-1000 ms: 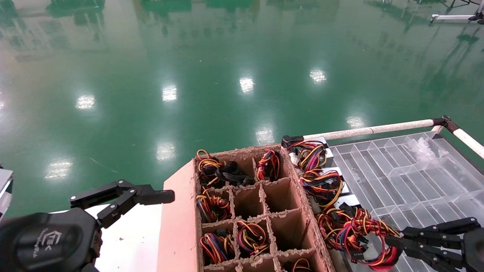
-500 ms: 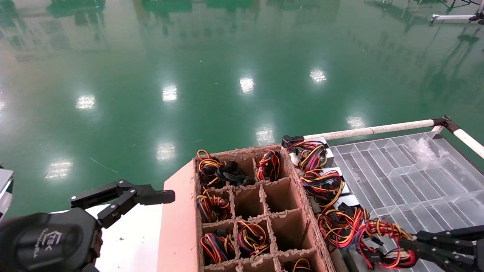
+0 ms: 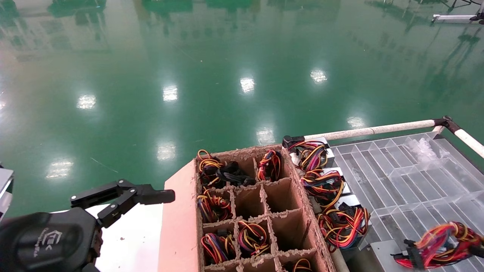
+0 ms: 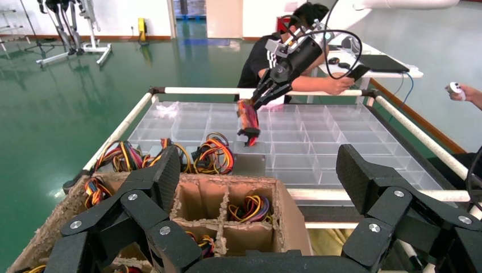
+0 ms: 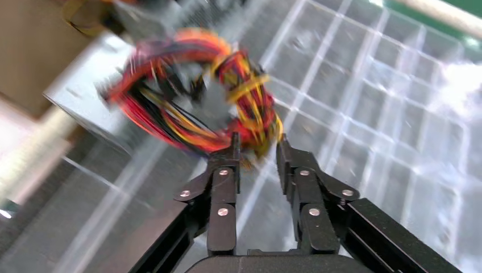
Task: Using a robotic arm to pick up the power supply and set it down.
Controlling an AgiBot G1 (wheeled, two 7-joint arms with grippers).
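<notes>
My right gripper [image 5: 257, 145] is starting to let go of the red, yellow and black wire bundle [image 5: 193, 91] of the power supply [image 5: 85, 96]. In the head view the bundle [image 3: 442, 245] stretches toward the bottom right corner, and the silver-grey box [image 3: 383, 251] trails at its left end over the clear grid tray [image 3: 416, 177]. I cannot tell if the box rests on the tray. From the left wrist, the right gripper [image 4: 258, 101] hangs the wires [image 4: 248, 116] above the box [image 4: 248, 164]. My left gripper [image 4: 261, 170] stands wide open and idle beside the cardboard box [image 3: 177, 226].
The cardboard divider box holds several wire bundles [image 3: 251, 236] in its cells. More power supplies with wires [image 3: 321, 181] line the tray's near-left edge. A white rail [image 3: 370, 130] borders the tray. A person [image 4: 295, 62] sits behind the far rail.
My right gripper has pulled the wire bundle to the right and nearly out of the head view. The grey box has slid into sight behind it. The left arm has not moved.
</notes>
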